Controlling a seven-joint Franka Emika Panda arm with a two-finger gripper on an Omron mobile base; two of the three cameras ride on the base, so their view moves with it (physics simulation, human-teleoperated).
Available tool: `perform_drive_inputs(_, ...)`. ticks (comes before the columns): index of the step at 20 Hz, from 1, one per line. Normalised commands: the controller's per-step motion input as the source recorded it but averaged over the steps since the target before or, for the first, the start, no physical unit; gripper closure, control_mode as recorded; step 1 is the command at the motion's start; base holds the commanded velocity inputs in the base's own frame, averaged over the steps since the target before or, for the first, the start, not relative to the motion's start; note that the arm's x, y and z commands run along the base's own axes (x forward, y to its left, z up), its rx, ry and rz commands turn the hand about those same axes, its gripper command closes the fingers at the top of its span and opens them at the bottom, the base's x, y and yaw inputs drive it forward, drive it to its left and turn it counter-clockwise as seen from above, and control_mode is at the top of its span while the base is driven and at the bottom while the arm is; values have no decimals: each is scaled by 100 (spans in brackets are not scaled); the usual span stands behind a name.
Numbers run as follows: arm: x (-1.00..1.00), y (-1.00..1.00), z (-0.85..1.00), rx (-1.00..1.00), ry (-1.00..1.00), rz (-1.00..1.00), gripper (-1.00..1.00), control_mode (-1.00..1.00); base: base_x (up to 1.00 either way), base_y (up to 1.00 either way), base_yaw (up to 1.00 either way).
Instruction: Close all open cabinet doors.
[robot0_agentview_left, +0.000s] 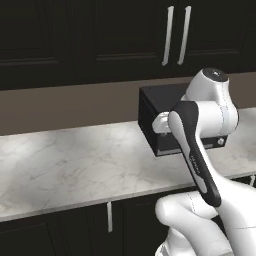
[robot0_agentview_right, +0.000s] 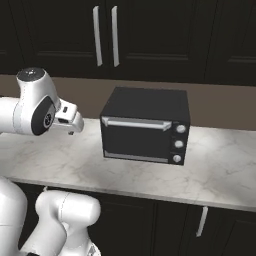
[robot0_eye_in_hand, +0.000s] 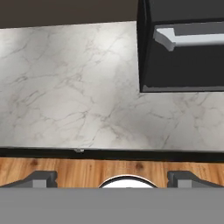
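Note:
Two tall, nearly black upper cabinet doors (robot0_agentview_left: 135, 30) hang above the counter, each with a slim vertical silver handle (robot0_agentview_left: 168, 35) at the meeting edge. The right base view shows the same pair (robot0_agentview_right: 145, 30), and both doors look flush with the cabinet front. Dark lower doors (robot0_agentview_left: 75, 230) run under the counter. My gripper (robot0_eye_in_hand: 113, 179) hovers over the counter's front edge, left of the toaster oven, pointing down. It is open, with nothing between its fingertips (robot0_eye_in_hand: 41, 178).
A black toaster oven (robot0_agentview_right: 145, 125) with a horizontal silver handle stands on the white marble counter (robot0_agentview_right: 220, 175) against the brown back wall. Wood floor (robot0_eye_in_hand: 87, 168) shows below the counter edge. My elbow (robot0_agentview_right: 32, 102) rises left of the oven.

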Motion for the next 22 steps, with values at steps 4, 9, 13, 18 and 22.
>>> perform_drive_inputs(4,0,0,0,0,0,0,-100,100,-69,-2,1)
perform_drive_inputs(9,0,0,0,0,0,0,-100,100,-3,2,17)
perform_drive_inputs(13,0,0,0,0,0,0,-100,100,-17,9,84)
perform_drive_inputs(18,0,0,0,0,0,0,-100,100,-10,3,100)
perform_drive_inputs(22,0,0,0,0,0,0,-100,100,-6,3,100)
